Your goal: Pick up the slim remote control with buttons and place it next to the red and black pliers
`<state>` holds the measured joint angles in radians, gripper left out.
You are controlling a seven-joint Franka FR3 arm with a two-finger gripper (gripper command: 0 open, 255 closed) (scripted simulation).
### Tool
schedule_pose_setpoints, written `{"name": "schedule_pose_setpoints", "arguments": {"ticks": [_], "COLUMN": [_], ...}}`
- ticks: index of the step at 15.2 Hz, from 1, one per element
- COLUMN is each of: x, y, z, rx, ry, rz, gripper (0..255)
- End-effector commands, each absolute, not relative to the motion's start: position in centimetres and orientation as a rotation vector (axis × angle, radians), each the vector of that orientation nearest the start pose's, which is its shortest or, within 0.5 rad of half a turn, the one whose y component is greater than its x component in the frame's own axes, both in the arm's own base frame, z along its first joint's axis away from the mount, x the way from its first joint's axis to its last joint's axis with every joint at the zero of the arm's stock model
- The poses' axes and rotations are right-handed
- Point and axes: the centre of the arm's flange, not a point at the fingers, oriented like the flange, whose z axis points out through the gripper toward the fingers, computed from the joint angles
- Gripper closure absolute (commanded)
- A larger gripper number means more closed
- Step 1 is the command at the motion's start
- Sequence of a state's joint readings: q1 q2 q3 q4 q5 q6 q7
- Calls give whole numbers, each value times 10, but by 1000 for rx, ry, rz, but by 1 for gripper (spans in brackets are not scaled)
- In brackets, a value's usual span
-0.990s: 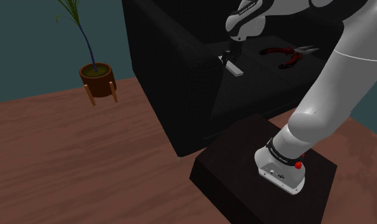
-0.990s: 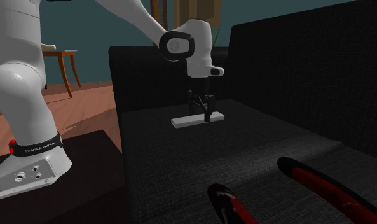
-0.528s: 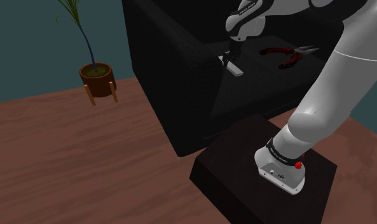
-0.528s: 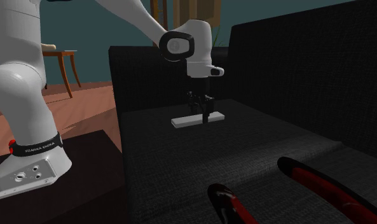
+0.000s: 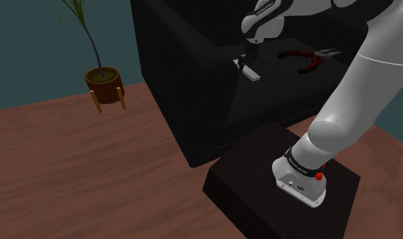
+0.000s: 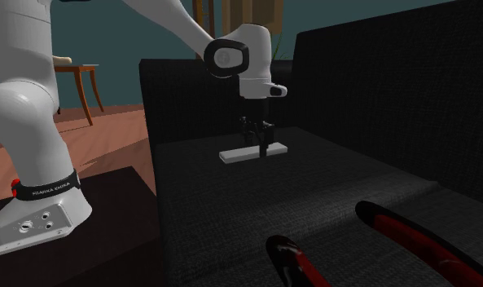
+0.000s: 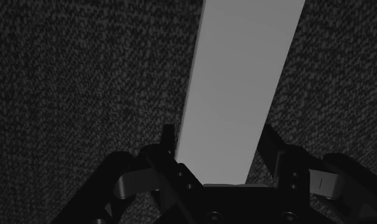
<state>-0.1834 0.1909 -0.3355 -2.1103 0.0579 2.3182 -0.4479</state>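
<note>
Since the remote [image 6: 252,152] lies flat on the sofa seat [image 6: 329,187], the task is only at its grasping step: lifting, carrying and setting down are all left to do. Just past the dark stand [image 5: 261,183], the gripper [image 6: 256,139] stands upright over the remote at the seat's armrest end, roughly midway between front edge and backrest. The jaws sit close against the remote's two long edges, clasping it as far as I can judge. The remote itself is drawn as a plain pale grey slab, long and slim, with no buttons visible. Farther along the seat, well apart from it, lie the red and black pliers [image 5: 307,60].
</note>
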Motion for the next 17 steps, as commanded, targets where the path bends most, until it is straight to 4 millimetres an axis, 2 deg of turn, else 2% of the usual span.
{"name": "schedule_pose_setpoints", "arguments": {"ticks": [1, 17], "x": [499, 499], "y": [-279, -279], "z": [341, 426], "rx": [-3168, -3168], "ry": [163, 163], "rz": [-26, -26], "gripper": [255, 255]}}
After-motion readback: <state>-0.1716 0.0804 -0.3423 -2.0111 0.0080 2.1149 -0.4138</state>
